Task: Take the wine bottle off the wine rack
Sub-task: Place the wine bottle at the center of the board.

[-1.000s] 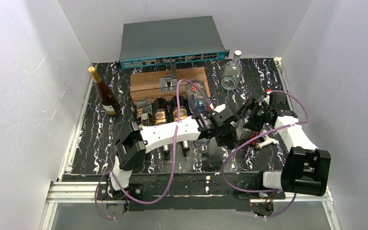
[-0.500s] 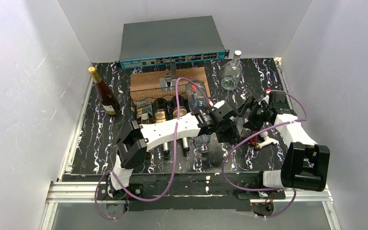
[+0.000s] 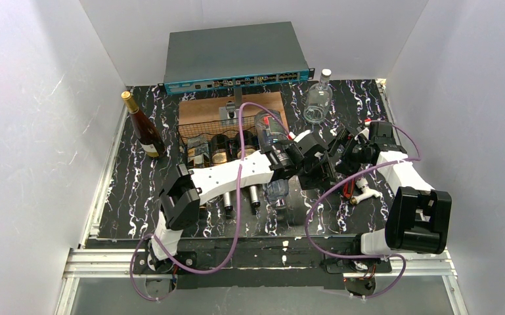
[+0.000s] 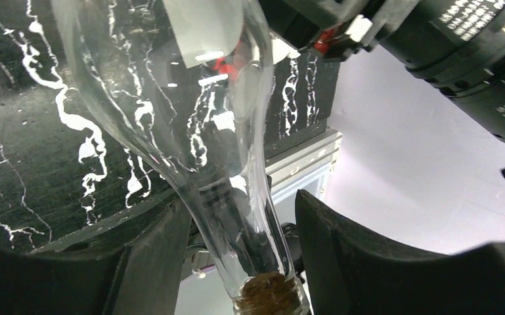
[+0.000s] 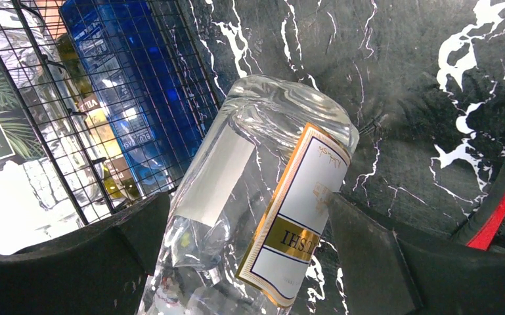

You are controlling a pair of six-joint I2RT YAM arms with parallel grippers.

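The clear wine bottle [image 5: 263,131] is off the wine rack [image 3: 214,129], tilted over the black marbled tabletop [image 5: 400,85] just beside the rack's right front corner, between the two arms. The left gripper [image 4: 240,203] has its jaws partly open around the bottle's neck [image 4: 249,236], just above the cork [image 4: 263,289]. There is a clear gap on one side, and the glass sits close to the other finger [image 4: 341,243], so it is not pinched. The right gripper [image 5: 247,200] has its jaws spread wide, and the labelled body fills almost the whole span. Whether they press on the glass I cannot tell. Other bottles lie in the rack's cradles, among them a blue one [image 5: 138,85].
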